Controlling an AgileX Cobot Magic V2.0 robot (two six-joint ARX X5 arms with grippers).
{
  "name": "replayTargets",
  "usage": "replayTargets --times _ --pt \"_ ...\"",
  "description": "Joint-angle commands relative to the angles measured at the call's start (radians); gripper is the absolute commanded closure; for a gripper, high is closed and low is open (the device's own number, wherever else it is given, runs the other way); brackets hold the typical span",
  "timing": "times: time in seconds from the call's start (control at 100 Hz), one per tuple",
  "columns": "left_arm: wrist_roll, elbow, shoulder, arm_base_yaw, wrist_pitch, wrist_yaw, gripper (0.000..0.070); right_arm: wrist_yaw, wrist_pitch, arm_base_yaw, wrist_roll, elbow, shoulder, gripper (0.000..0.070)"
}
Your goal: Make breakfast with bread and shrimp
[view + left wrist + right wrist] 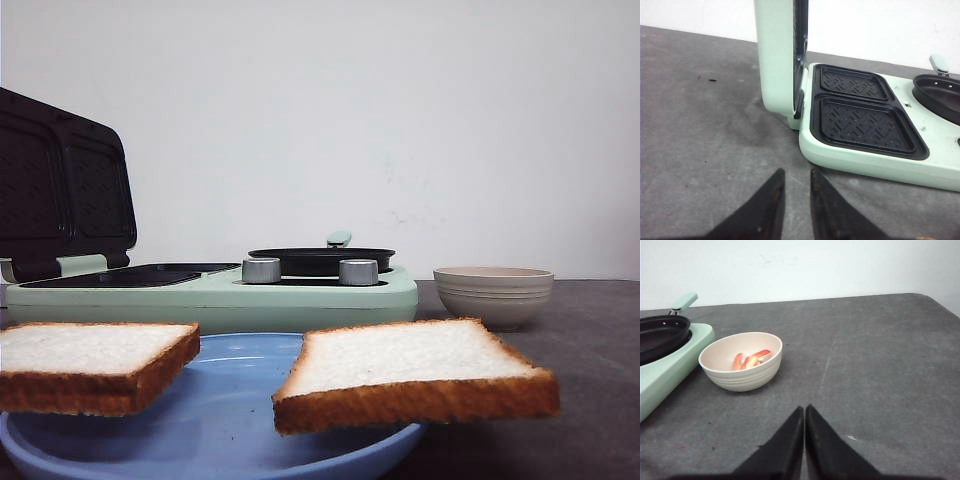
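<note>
1. Two slices of bread lie on a blue plate [215, 440] at the near edge of the front view; the left slice [95, 362] and the right slice [415, 370] each overhang the plate's rim, white on top with golden-brown crust; they lie apart, with bare plate showing between them.
2. Behind the plate, on the grey tabletop [590, 340], stands a pale green breakfast maker [215, 290]; its dark-lined lid [60, 190] is raised upright at the left end; two silver knobs [261, 270] sit on its front edge.
3. Seen from the left wrist, the maker holds two black ridged trays [865, 122] side by side, both bare; a round black pan [940, 97] with a green handle sits on its other end.
4. Just right of the maker stands a cream ribbed bowl [742, 362]; the shrimp [750, 360], a few orange-red and whitish pieces, lie inside it, as the right wrist view shows.
5. Left hand [796, 187] hangs over bare tabletop near the maker's front corner; its black fingers are slightly parted, with a narrow gap, and grasp nothing.
6. Right hand [804, 422] hangs over bare tabletop, near the bowl but apart from it; its fingers are pressed together tip to tip, clenched on nothing.
</note>
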State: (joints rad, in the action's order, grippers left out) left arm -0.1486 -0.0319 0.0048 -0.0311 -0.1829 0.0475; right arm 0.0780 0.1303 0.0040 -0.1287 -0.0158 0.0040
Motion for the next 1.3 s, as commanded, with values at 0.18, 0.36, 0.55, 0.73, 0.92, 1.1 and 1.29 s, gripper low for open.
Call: replayTargets --times 0.18,0.36,0.55,0.73,0.92,1.1,1.29 --pt "0.009 0.018 0.0 0.0 -0.005 -0.003 0.0689 0.0 -0.006 0.0 -0.01 0.003 0.0 0.07" --pt "0.036 0.018 0.0 0.0 -0.006 -0.038 0.0689 -0.002 -0.006 0.0 -0.001 0.003 0.0 0.07" --pt "0.036 0.018 0.0 0.0 -0.006 -0.038 0.0689 0.0 -0.006 0.0 0.005 0.003 0.0 0.07" --pt "0.035 0.018 0.0 0.0 -0.006 -0.029 0.0689 0.003 -0.006 0.0 0.005 0.003 0.0 0.07" --pt "0.035 0.018 0.0 0.0 -0.005 -0.008 0.0689 0.039 -0.006 0.0 0.005 0.003 0.0 0.07" --pt "0.046 0.018 0.0 0.0 -0.004 0.023 0.069 0.038 -0.006 0.0 0.005 0.003 0.0 0.07" --pt "0.051 0.018 0.0 0.0 -0.004 0.02 0.0689 0.033 -0.006 0.0 0.006 0.003 0.0 0.07"
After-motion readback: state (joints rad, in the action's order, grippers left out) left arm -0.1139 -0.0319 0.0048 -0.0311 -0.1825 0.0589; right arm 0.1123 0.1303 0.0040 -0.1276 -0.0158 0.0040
